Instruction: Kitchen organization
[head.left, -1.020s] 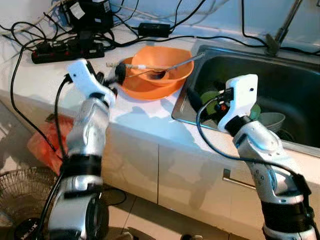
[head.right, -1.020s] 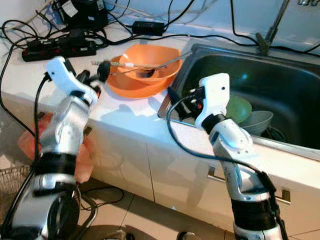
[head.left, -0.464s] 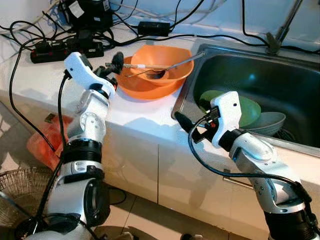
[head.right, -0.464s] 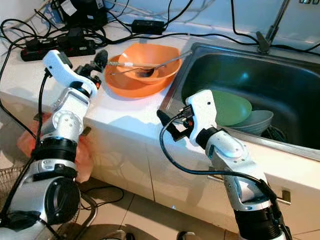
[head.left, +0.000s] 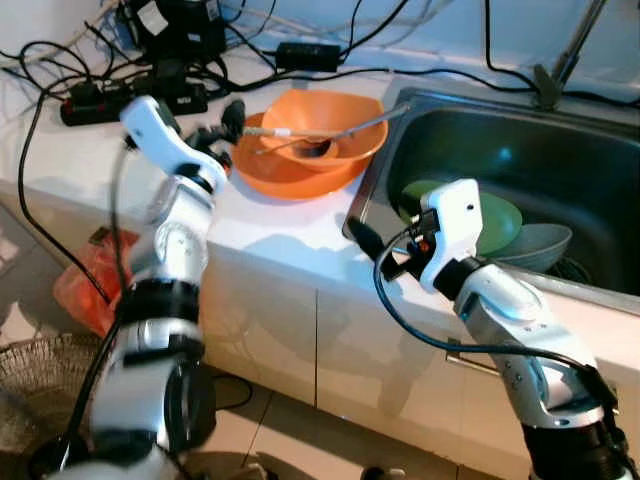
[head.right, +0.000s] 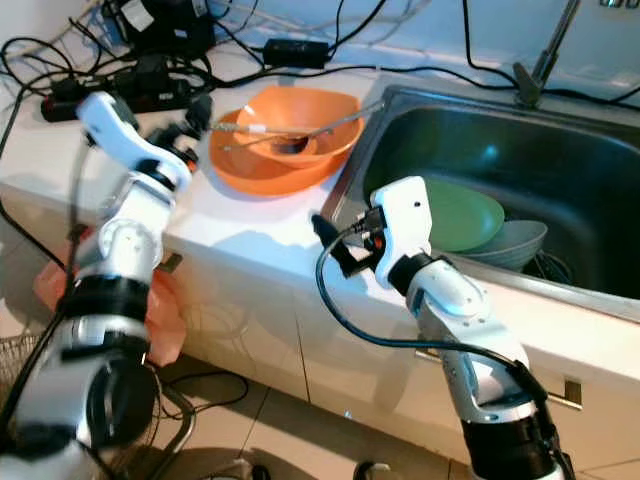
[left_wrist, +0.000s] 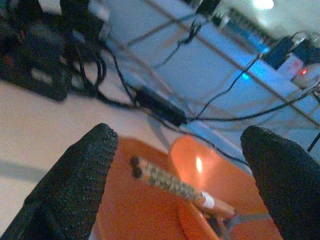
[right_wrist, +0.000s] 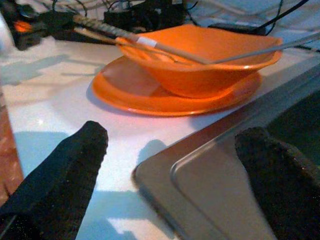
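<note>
The left gripper (head.left: 228, 118) is hovering just beside the orange plate (head.left: 270, 172) on the white counter (head.left: 280, 230), with its fingers (left_wrist: 75, 185) spread apart on either side of the chopsticks (left_wrist: 170, 184) that are lying across the orange bowl (head.left: 325, 125). The bowl is sitting on the plate, and a metal spoon (head.left: 360, 125) is leaning in it toward the sink (head.left: 560, 170). The right gripper (head.left: 372, 248) is hanging at the front corner of the sink with its fingers (right_wrist: 65, 170) also spread, holding nothing, while a green plate (head.left: 495, 215) is lying inside the sink.
</note>
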